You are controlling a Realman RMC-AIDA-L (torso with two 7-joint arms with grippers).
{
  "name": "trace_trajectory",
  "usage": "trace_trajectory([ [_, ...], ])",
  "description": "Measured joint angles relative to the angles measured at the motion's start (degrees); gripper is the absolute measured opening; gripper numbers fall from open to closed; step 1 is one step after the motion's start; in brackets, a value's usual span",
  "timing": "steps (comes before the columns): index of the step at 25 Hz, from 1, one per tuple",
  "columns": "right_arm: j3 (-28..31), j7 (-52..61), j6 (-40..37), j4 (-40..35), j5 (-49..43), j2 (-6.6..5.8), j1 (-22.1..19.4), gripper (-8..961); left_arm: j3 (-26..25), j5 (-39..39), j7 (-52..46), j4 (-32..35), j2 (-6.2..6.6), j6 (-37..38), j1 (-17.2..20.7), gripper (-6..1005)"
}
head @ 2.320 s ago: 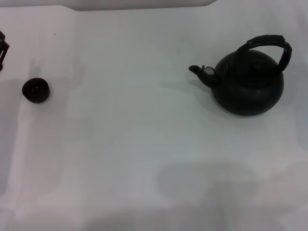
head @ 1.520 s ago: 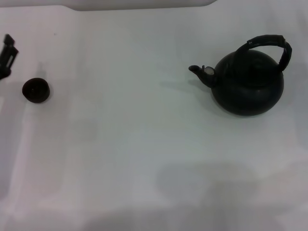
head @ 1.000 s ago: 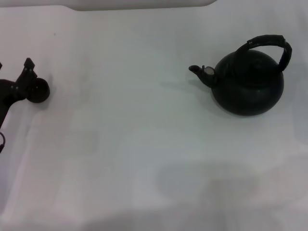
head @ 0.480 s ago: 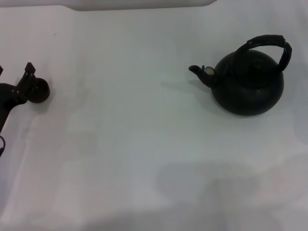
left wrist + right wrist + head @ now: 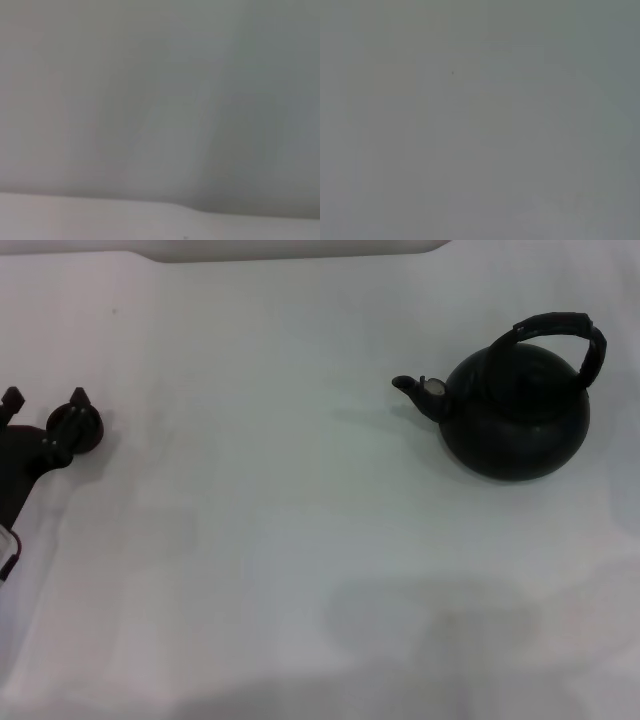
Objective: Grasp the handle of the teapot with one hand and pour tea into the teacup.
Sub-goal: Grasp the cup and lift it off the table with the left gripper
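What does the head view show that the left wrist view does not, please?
Only the head view shows the teapot with its arched handle on the right, the teacup at far left, and the left gripper, fingers spread, at the cup. Both views show the table's far edge. Both show the plain white table.
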Motion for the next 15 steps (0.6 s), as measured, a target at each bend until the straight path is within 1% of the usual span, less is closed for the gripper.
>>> trace_trajectory([
  [9, 0.0, 0.0, 0.1, 0.0, 0.0, 0.00, 0.0, 821, 0.0, 1.2, 0.0, 0.0, 0.14, 3.5, -1.3, 862],
  [15, 0.0, 0.0, 0.0, 0.0, 0.0, 0.00, 0.0, 820, 0.0, 3.0, 0.0, 0.0, 0.07, 4.0, -1.4, 862],
])
